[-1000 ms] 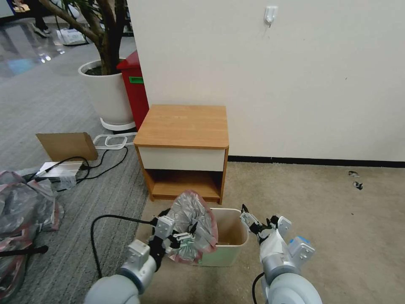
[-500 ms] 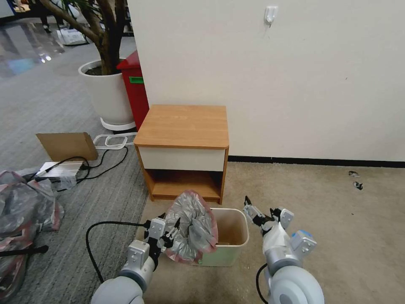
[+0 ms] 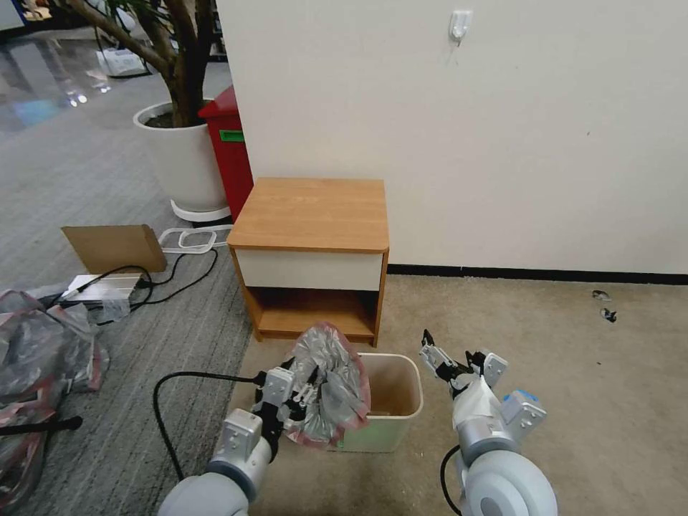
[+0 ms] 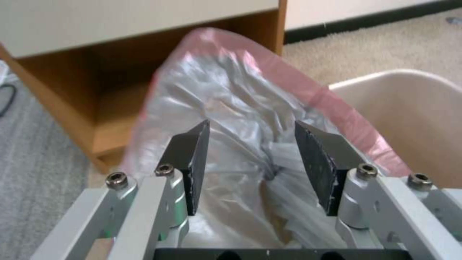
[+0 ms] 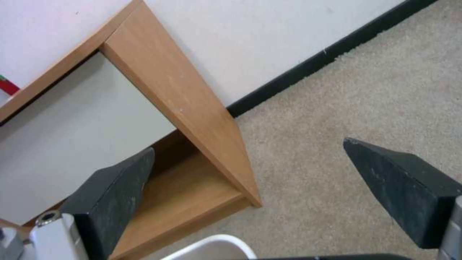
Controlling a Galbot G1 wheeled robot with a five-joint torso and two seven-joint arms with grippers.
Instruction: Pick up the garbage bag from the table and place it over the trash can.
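Observation:
The garbage bag (image 3: 328, 380), crinkly grey with a pink-red rim, stands bunched over the left side of the cream trash can (image 3: 410, 383) on the carpet in front of the table (image 3: 308, 211). My left gripper (image 3: 302, 376) is at the bag's near left side. In the left wrist view it is partly open (image 4: 252, 144), its fingers (image 4: 192, 159) apart with folds of the bag (image 4: 240, 104) between them and the trash can (image 4: 418, 108) beyond. My right gripper (image 3: 433, 351) hovers open just right of the can, holding nothing. The right wrist view has its fingertips (image 5: 249, 147) wide apart over the table's side (image 5: 178, 90).
A white plant pot (image 3: 183, 158) and a tall red bin (image 3: 229, 150) stand behind the table by the wall. Cardboard (image 3: 115, 247), cables (image 3: 179, 272) and a heap of plastic bags (image 3: 36, 358) lie on the left floor. Open carpet lies to the right.
The left gripper stayed at the bag and partly closed, with its fingers still apart around the plastic. The right gripper drifted up and to the right, away from the can.

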